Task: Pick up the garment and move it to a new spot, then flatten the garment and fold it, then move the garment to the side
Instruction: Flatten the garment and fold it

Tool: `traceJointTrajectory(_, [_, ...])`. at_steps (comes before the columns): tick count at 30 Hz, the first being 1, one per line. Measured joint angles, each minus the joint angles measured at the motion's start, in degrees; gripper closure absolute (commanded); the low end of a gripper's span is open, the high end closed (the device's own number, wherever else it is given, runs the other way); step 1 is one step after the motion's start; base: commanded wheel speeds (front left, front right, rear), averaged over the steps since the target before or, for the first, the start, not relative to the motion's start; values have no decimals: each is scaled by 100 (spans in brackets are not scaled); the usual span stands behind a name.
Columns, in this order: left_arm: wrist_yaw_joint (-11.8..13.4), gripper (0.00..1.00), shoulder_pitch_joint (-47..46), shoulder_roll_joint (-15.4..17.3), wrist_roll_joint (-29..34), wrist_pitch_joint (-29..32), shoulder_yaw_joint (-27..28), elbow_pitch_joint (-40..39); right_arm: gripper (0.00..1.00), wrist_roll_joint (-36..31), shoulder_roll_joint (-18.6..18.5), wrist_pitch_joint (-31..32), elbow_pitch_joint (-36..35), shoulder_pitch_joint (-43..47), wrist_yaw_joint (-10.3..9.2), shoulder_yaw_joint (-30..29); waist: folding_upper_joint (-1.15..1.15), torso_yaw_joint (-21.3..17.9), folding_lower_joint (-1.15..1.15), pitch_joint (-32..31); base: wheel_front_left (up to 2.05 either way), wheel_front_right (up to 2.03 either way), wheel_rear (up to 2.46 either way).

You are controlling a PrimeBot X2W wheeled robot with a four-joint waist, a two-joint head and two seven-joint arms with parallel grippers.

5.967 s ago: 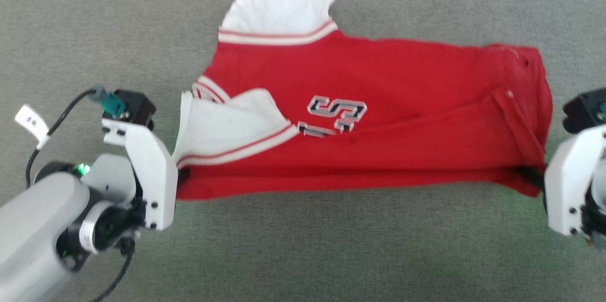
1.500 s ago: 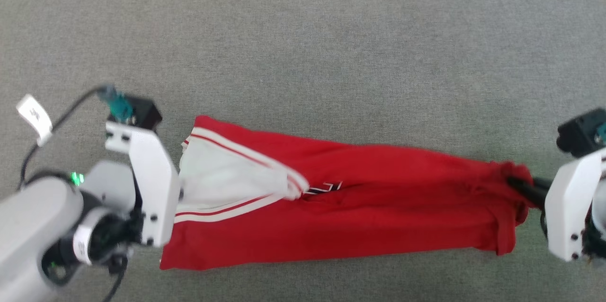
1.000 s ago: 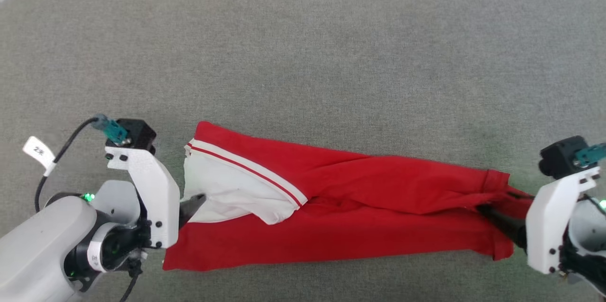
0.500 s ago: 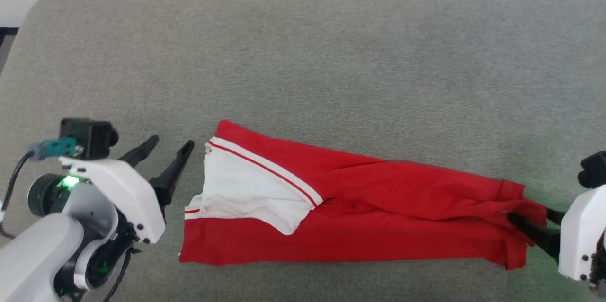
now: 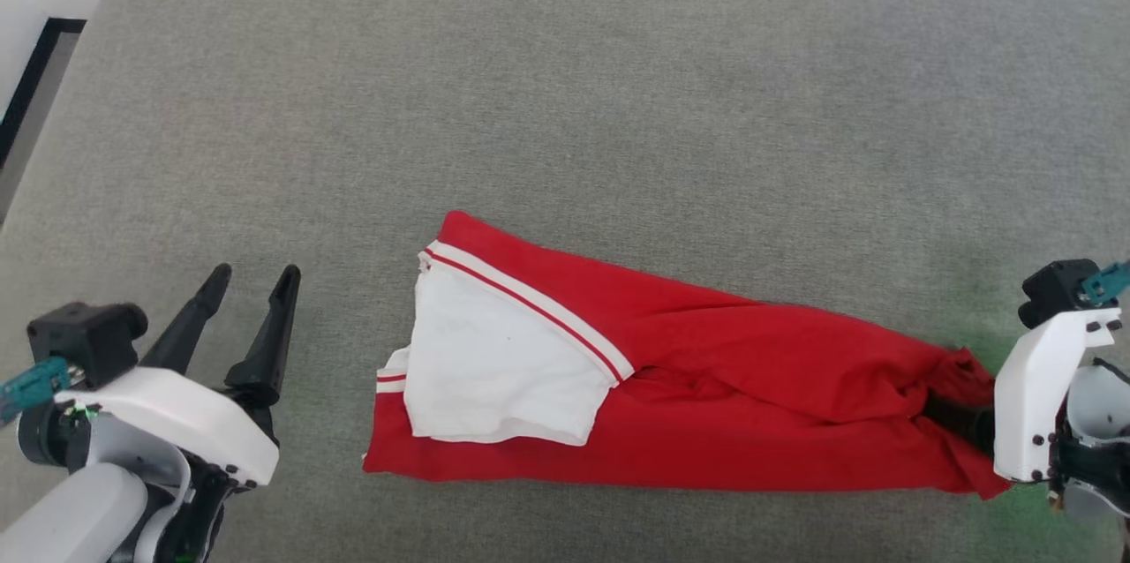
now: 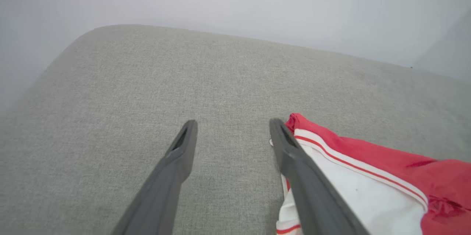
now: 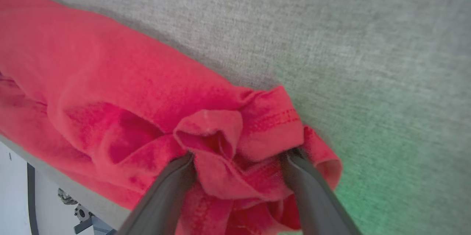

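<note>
Bunching round right hand (image 7: 239,154), garment (image 5: 750,369), grey cushion (image 5: 565,104)

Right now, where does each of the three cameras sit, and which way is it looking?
Head view: on the head, looking down on the grey cushion and the garment; left gripper lower left, right gripper lower right.
Left wrist view: on the left wrist, looking along its open fingers across the cushion.
Right wrist view: on the right wrist, its fingers astride bunched red cloth.
Shared: all three show the garment.
</note>
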Motion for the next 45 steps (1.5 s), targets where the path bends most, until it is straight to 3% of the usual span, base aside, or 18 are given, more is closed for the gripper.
traceJointTrajectory(1, [-22,0,69,-57,1,-42,108,19,100,41,-18,31,62,-64,0,71,0,17,0,-2,0,0,0])
traceJointTrajectory(4, [-31,0,215,-144,76,-83,277,54,100,177,-13,20,132,-157,-1,112,0,55,0,-6,0,0,0])
traceJointTrajectory(9, [-175,0,694,-531,353,-107,1068,55,100,525,-29,-24,176,-227,8,51,0,98,0,-47,0,0,0])
traceJointTrajectory(19, [-659,0,1543,-1256,1013,-109,2105,105,100,641,-625,-149,370,-277,11,-681,0,43,0,-110,0,0,0])
traceJointTrajectory(28, [-1037,0,1684,-1780,1424,-109,2564,237,100,323,-1031,-435,1310,-626,11,-1370,0,-36,0,-101,0,0,0])
traceJointTrajectory(35, [-1333,0,1695,-2086,1679,-109,2816,441,100,67,-1204,-626,1841,-835,10,-1428,0,-114,0,-148,0,0,0])
traceJointTrajectory(39, [-1451,0,1724,-2249,1793,-109,2914,533,100,264,-1188,-502,1507,-827,10,-1207,0,-170,0,-218,0,0,0])
traceJointTrajectory(45, [-1567,0,1825,-2421,1858,-109,3028,655,100,722,-1059,-354,338,-456,9,-929,0,-246,0,-319,0,0,0])
